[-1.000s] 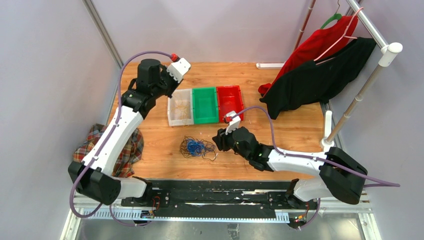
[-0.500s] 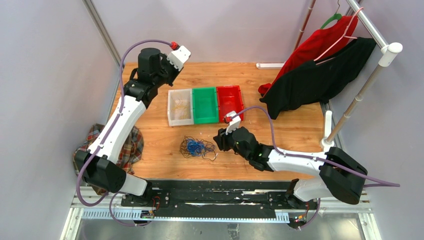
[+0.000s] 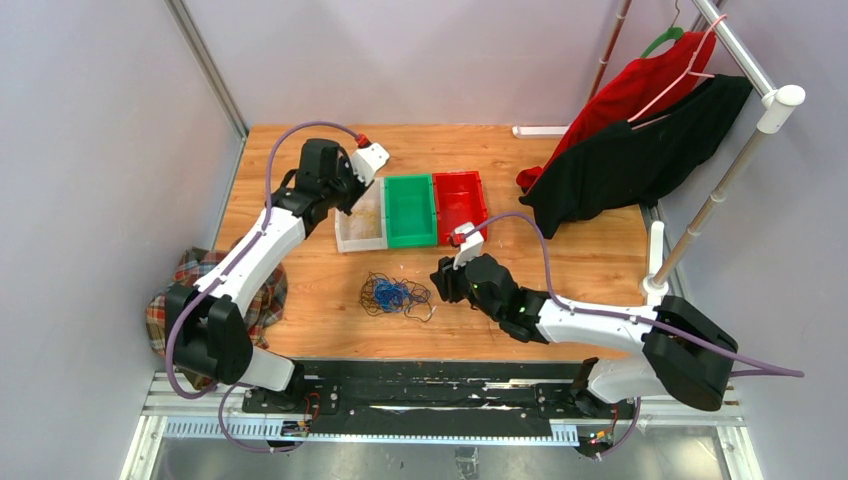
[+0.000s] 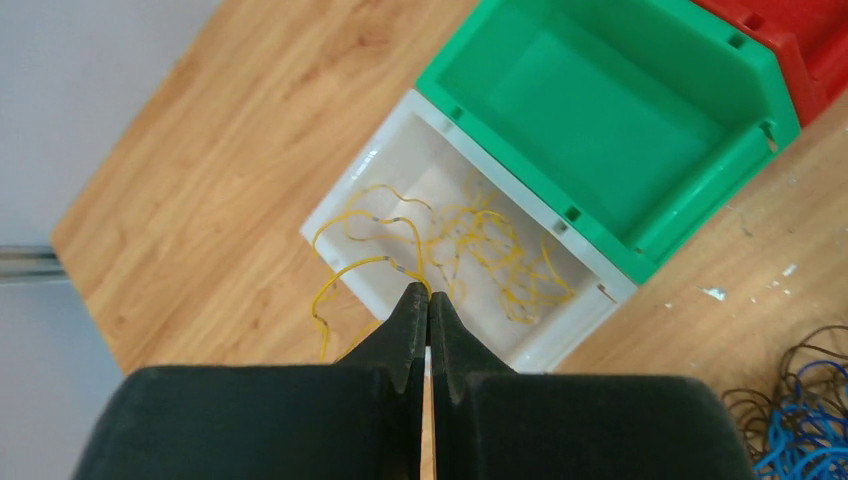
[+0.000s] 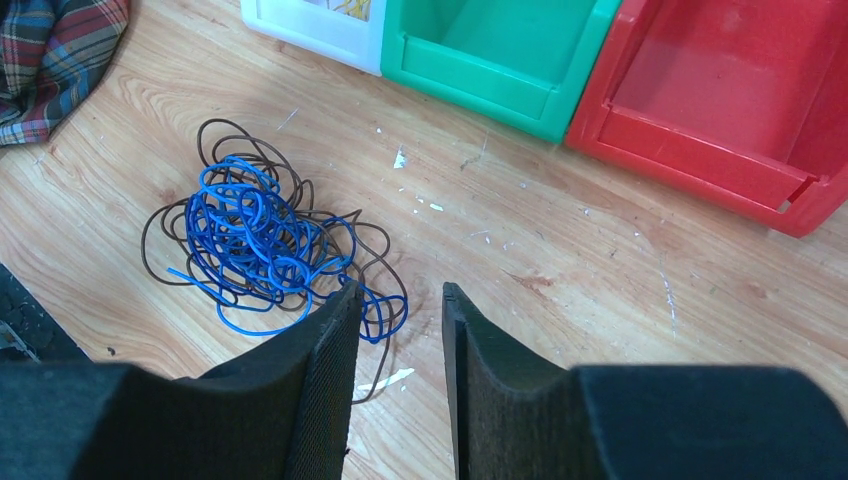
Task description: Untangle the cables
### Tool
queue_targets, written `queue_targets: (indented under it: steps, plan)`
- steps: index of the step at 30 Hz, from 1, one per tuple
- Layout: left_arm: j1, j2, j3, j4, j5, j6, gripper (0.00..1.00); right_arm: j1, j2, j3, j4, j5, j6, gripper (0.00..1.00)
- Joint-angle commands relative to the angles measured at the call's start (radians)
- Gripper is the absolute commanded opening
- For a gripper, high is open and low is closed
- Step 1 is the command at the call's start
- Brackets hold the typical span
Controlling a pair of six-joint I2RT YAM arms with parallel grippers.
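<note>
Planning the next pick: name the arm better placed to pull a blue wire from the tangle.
Right. The right gripper is open and empty, close beside the tangle. The left gripper is shut on a yellow wire over the white bin, farther away.

**Robot lab test cell**

Plain pale walls (image 3: 90,150) and metal frame posts (image 3: 205,65) box in a wooden table (image 3: 600,265). At six o'clock, the left arm (image 3: 250,262) and right arm (image 3: 585,322) bolt to a black rail (image 3: 440,385); at two o'clock stands a garment rack (image 3: 742,50).
</note>
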Motion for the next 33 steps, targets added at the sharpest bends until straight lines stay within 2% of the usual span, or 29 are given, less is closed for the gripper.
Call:
queue_targets:
  steps: [1,7,10,18,25,33]
  plan:
    - [0.002,0.004,-0.026,0.023,0.088,-0.067,0.01,-0.008,-0.023,0.008,-0.012,0.03,-0.006,0.36]
    - [-0.003,0.052,-0.017,-0.049,0.261,-0.152,0.01,-0.008,-0.03,0.004,-0.02,0.037,-0.007,0.36]
    - [-0.005,0.082,-0.019,-0.049,0.273,-0.165,0.0,-0.009,-0.039,0.002,-0.029,0.041,-0.009,0.36]
    - [-0.005,0.166,-0.008,0.001,0.097,-0.132,0.01,-0.024,-0.052,-0.018,-0.029,0.046,-0.001,0.36]
    - [-0.012,0.219,-0.028,0.11,0.018,-0.076,0.0,-0.031,-0.037,-0.018,-0.018,0.037,0.006,0.35]
    - [-0.053,0.305,0.049,0.082,-0.077,-0.046,0.01,-0.041,-0.033,-0.013,-0.017,0.034,0.01,0.35]
